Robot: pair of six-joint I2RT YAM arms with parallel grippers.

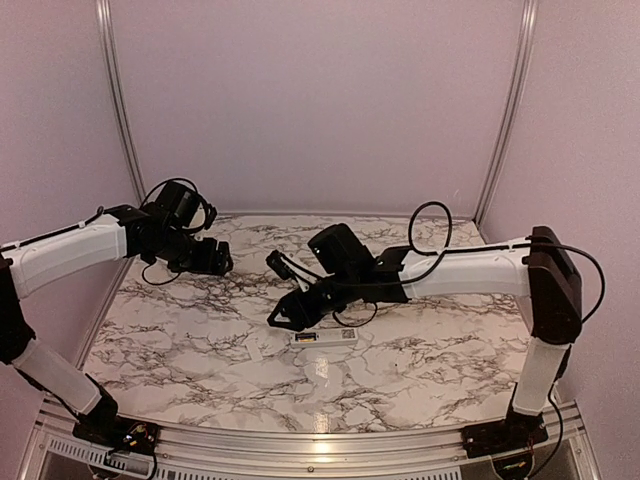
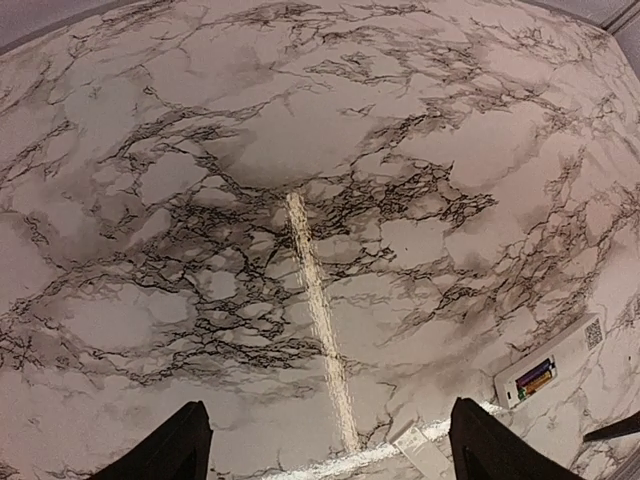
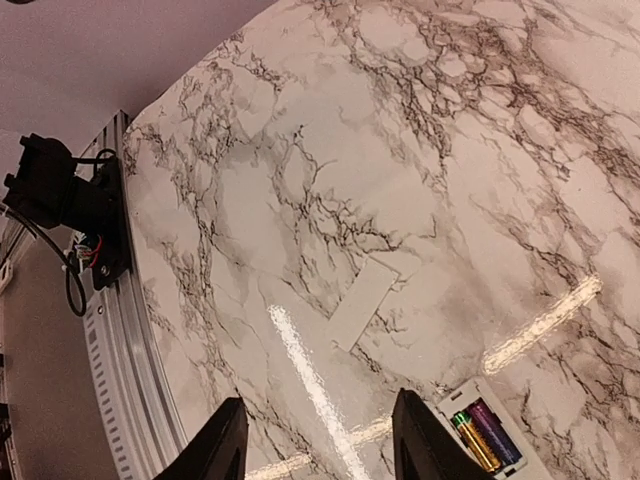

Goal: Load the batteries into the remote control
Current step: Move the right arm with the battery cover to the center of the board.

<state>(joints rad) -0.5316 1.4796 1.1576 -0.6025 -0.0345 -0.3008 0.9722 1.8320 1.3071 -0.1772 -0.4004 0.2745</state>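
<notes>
We are sitting bolted at the near edge of the desk (image 1: 170, 350), which is showing white marble with dark veins. Near its middle, on the side towards us, the cover plate (image 3: 362, 303) is lying flat by itself, a plain white strip. Just to the right of it, close but not touching, the remote (image 2: 560, 365) is lying back up with its long side running left to right. Its back is standing open towards the left end, and two batteries (image 3: 478, 434) are sitting inside side by side, one purple, the other green and gold. A small printed square is showing on the remote's back at the other end.

We are holding our right pincer (image 3: 320, 445) in the air close to the remote's left end. It is spread apart and gripping nothing, and bare desk is showing through the gap, with the open back and its batteries showing just off to one side.

Farther back on the left, well apart from the remote, we are holding our left pincer (image 2: 330, 455) above the desk. It is spread wide and carrying nothing. From its wrist view, the remote and the cover plate are lying off to the right, near each other.
</notes>
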